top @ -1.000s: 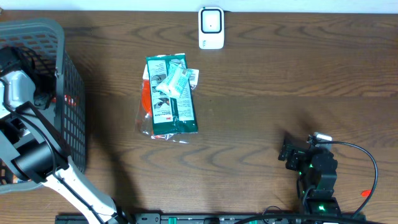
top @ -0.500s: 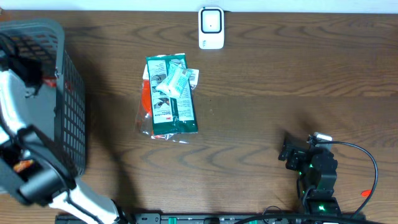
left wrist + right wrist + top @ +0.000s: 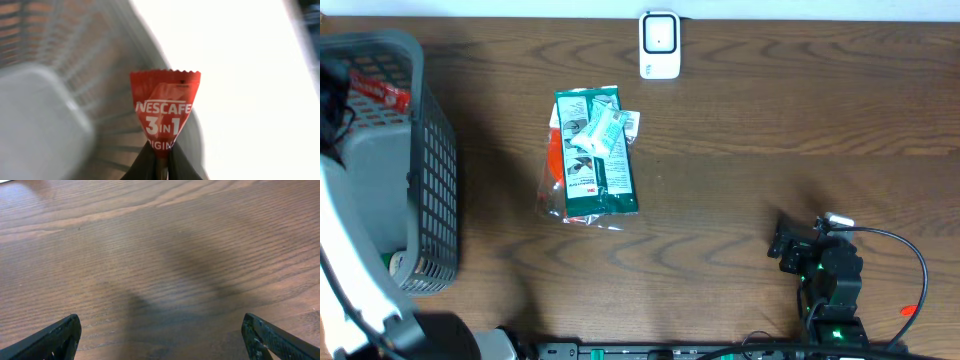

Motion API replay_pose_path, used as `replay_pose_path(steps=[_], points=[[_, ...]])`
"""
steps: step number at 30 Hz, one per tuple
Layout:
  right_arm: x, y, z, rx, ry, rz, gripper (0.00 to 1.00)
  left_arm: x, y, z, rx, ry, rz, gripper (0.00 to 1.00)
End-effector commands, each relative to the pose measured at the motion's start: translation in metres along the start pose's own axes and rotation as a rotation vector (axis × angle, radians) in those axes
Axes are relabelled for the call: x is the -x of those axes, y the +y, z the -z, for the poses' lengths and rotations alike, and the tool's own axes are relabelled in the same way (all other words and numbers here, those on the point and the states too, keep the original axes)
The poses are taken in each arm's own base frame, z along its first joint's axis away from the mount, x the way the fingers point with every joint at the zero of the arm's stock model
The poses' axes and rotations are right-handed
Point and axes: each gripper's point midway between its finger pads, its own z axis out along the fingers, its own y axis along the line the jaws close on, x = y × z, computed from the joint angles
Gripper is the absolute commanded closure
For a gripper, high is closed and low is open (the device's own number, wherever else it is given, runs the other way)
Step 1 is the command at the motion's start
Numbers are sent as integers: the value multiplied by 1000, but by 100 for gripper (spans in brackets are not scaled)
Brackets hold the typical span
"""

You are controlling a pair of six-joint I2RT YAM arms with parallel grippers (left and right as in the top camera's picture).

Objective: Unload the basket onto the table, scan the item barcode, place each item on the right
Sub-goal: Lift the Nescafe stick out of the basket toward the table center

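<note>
At the table's left edge, over the far end of the grey mesh basket (image 3: 435, 170), a red sachet (image 3: 165, 107) is held slanting downward by one end, pinched in the clenched left gripper (image 3: 161, 165). It is lettered in white "NESCAFE 3 in 1", and its top edge is crimped in a zigzag. The dark wooden table (image 3: 770, 120) carries a green packet (image 3: 592, 150) near the middle and a white scanner (image 3: 660, 45) at the far edge. The right gripper (image 3: 161, 337) is spread wide over bare wood.
</note>
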Motion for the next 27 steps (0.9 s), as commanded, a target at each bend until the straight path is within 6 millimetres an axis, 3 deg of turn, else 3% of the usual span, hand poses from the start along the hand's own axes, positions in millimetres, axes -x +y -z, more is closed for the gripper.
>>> replay_pose_path(steps=[1, 6, 12, 19, 27], points=[[1, -2, 0, -14, -8, -11, 1, -1, -47, 36, -184, 14, -45, 92], [3, -2, 0, -11, -15, -11, 1, -7, -98, 76, -419, 47, -121, 92], [4, -1, 0, -11, -19, -12, 1, -19, -140, 105, -664, 122, -201, 92], [6, -1, 0, -9, -26, -12, 1, -44, -167, 116, -769, 200, -231, 93], [8, -1, 0, -7, -34, -13, 1, -112, -207, 113, -908, 307, -409, 93]])
